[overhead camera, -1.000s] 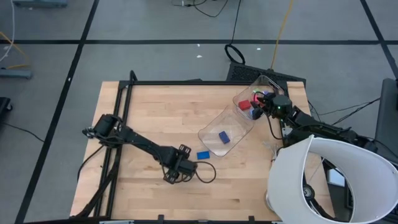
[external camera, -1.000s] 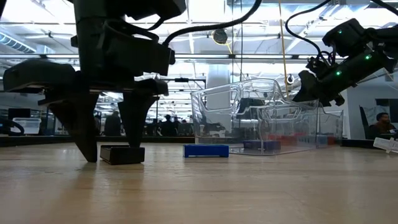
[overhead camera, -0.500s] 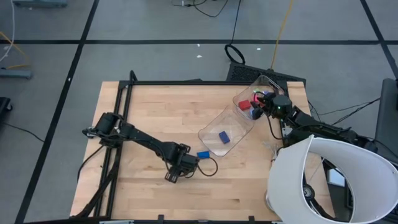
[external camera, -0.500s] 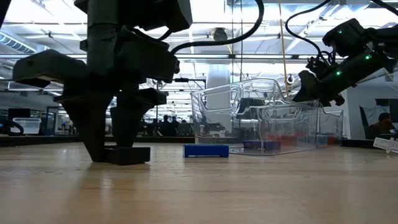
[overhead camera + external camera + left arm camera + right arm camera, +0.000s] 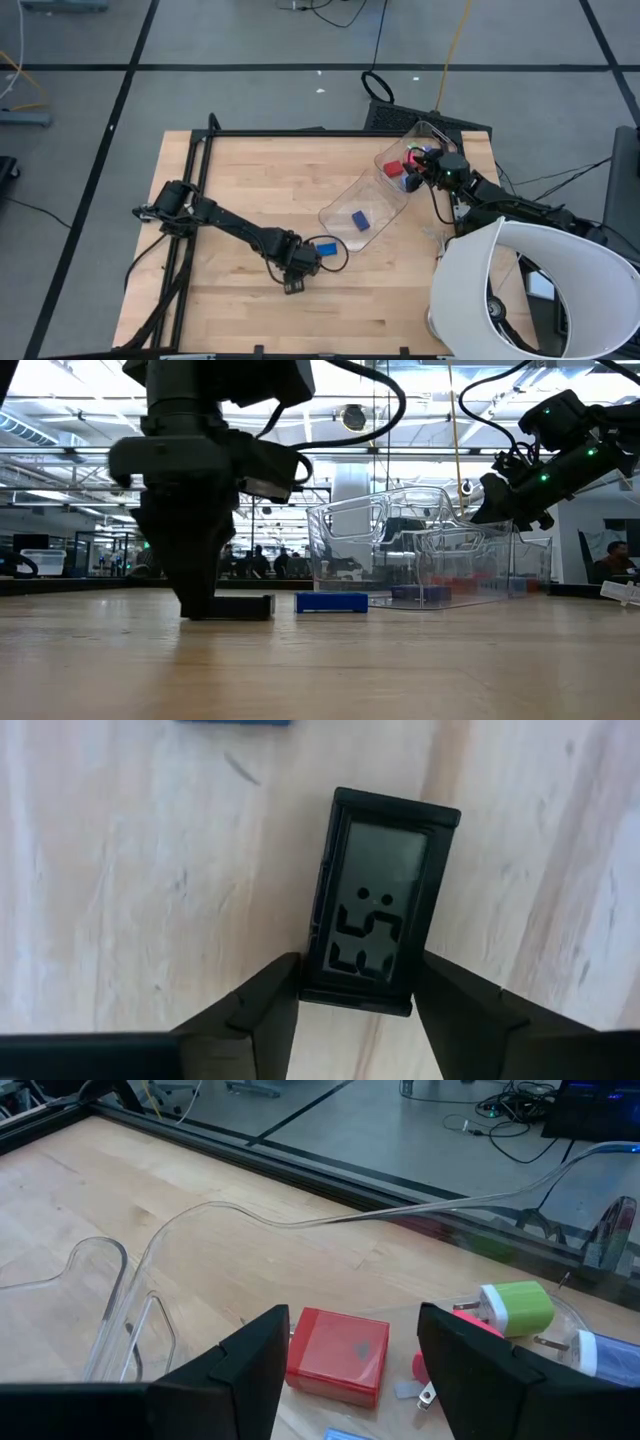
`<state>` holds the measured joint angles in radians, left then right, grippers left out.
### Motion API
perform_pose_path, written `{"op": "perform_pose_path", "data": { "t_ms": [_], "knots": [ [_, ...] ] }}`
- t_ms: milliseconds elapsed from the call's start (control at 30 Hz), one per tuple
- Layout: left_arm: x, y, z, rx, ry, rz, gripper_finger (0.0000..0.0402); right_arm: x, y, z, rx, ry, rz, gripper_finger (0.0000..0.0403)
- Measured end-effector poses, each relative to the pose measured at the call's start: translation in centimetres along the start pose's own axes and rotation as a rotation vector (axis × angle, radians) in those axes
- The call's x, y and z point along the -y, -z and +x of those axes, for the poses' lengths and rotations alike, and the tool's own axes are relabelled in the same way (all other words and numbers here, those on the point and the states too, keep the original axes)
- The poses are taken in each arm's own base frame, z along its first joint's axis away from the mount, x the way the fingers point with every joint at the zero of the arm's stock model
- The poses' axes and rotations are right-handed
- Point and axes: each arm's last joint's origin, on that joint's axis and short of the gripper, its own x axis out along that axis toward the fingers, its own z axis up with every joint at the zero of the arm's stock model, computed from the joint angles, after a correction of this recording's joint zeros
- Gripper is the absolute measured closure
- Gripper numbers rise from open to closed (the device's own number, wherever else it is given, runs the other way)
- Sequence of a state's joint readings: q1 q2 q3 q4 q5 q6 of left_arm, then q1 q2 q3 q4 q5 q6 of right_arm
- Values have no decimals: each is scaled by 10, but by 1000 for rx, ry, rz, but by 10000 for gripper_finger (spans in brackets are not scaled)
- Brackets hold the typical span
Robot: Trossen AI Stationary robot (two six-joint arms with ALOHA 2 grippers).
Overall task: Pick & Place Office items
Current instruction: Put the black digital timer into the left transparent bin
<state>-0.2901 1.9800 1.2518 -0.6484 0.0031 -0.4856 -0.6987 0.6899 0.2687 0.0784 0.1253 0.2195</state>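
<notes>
Between the left gripper's point(image 5: 360, 1005) fingers point(image 5: 265, 1010), small black clock point(image 5: 380, 900), on table point(image 5: 130, 900).

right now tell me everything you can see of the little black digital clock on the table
The black digital clock is a small flat rectangle with a dark plastic-looking frame around a grey LCD showing dark digits. It lies face up on the wooden table. The left tool has a finger on each long side of one end. A flat blue block lies close by, apart from it.

Two dark, slim, jointed arms here, matte black all over. The left arm point(image 5: 225, 228) trails a looping black cable by its wrist. The right arm point(image 5: 500, 200) shows small green lights, and each gripper has two flat, tapering black fingers point(image 5: 250, 1020).
</notes>
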Motion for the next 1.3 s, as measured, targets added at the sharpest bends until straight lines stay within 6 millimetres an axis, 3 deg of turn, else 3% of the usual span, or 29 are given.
{"op": "perform_pose_path", "data": {
  "t_ms": [200, 500, 600, 767, 1000, 1300],
  "knots": [
    [2, 0, 0, 29, -33, -111, 245, 0, 0, 0, 0, 0, 0, 190],
    [11, 1, -6, 145, -112, -183, 237, 0, 0, 0, 0, 0, 0, 190],
    [13, 2, -19, 220, -151, -185, 237, 0, 0, 0, 0, 0, 0, 190],
    [20, 1, -56, 374, -118, -190, 246, 0, 0, 0, 0, 0, 0, 190],
    [26, 1, -78, 494, -105, -164, 226, 0, 0, 0, -1, 0, 0, 190],
    [23, -42, -103, 883, 22, -135, 247, 0, 0, 0, 0, 0, 3, 190]
  ]
}}
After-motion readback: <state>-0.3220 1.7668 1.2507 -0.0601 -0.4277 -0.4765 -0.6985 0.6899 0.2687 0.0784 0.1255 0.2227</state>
